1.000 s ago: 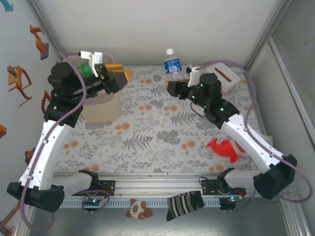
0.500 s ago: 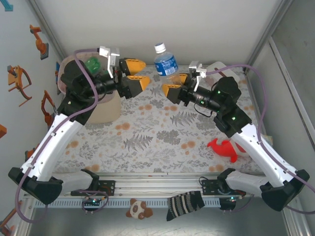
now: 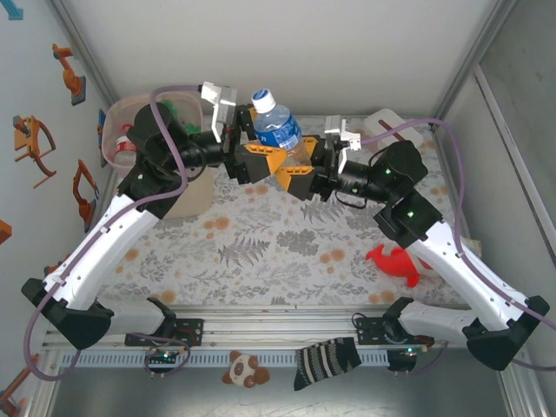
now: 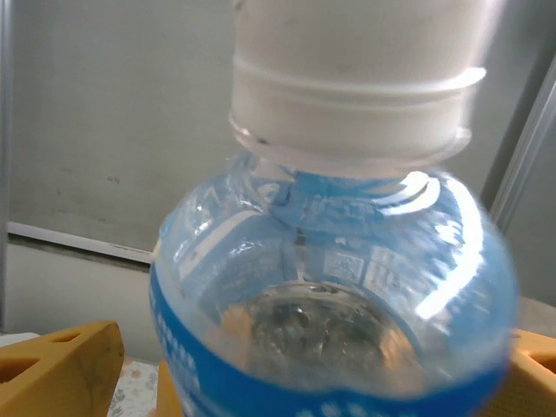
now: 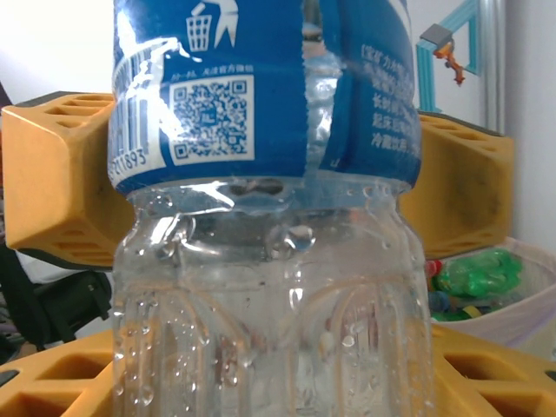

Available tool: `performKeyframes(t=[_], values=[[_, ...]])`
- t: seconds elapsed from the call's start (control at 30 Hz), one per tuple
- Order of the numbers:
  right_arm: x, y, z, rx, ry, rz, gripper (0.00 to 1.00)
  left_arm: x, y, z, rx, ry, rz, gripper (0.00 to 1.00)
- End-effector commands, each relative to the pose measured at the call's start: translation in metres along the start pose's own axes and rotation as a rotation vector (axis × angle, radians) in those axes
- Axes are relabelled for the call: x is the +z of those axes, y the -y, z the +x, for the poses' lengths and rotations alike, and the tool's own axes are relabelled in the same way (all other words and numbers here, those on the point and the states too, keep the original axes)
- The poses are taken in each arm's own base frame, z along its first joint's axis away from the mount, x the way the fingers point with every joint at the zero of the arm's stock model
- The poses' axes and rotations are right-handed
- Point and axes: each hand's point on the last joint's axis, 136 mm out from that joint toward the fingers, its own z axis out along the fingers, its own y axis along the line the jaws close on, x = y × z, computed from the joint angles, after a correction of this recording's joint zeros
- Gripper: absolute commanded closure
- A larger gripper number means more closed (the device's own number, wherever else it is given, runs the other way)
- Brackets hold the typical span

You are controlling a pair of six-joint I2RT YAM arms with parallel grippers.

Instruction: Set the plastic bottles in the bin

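A clear plastic bottle (image 3: 278,132) with a blue label and white cap hangs in the air above the back of the table. My right gripper (image 3: 306,159) is shut on its ribbed lower half (image 5: 269,330), a yellow finger (image 5: 52,382) on each side. My left gripper (image 3: 255,143) is open and straddles the labelled upper part. Its yellow fingers (image 5: 52,174) flank the label, and in the left wrist view a gap shows beside the bottle (image 4: 330,287). The bin (image 3: 115,132), cream with a pink liner, stands at the back left with green bottles (image 5: 478,274) inside.
A red toy figure (image 3: 395,261) lies at the right of the flowered mat. A white tissue box (image 3: 393,124) sits at the back right behind my right arm. A striped sock (image 3: 326,360) and a small panda toy (image 3: 246,371) lie beyond the front rail.
My left gripper swung right from over the bin and opened wider, now straddling the bottle's top. My right arm carried the bottle up and leftward to meet it.
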Motion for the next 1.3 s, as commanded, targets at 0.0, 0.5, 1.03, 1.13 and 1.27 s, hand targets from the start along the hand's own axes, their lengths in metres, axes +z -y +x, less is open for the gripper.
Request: performKeyframes(t=[0.0, 0.5, 1.03, 1.13, 1.27], values=[[-0.002, -0.023, -0.027, -0.086, 0.062, -0.056, 0.48, 0.003, 0.017, -0.017, 0.086, 0.038, 0.047, 0.09], [-0.012, -0.010, -0.025, -0.180, 0.077, 0.112, 0.53, 0.016, 0.016, -0.015, 0.092, 0.087, -0.016, 0.18], [-0.015, -0.011, -0.023, -0.167, 0.067, 0.124, 0.53, 0.017, 0.022, -0.016, 0.102, 0.097, -0.005, 0.42], [-0.016, -0.012, -0.022, -0.166, 0.063, 0.125, 0.49, 0.016, 0.022, -0.016, 0.105, 0.093, -0.012, 0.43], [-0.017, -0.012, -0.019, -0.158, 0.050, 0.130, 0.33, 0.015, 0.018, -0.015, 0.111, 0.074, -0.045, 0.44]])
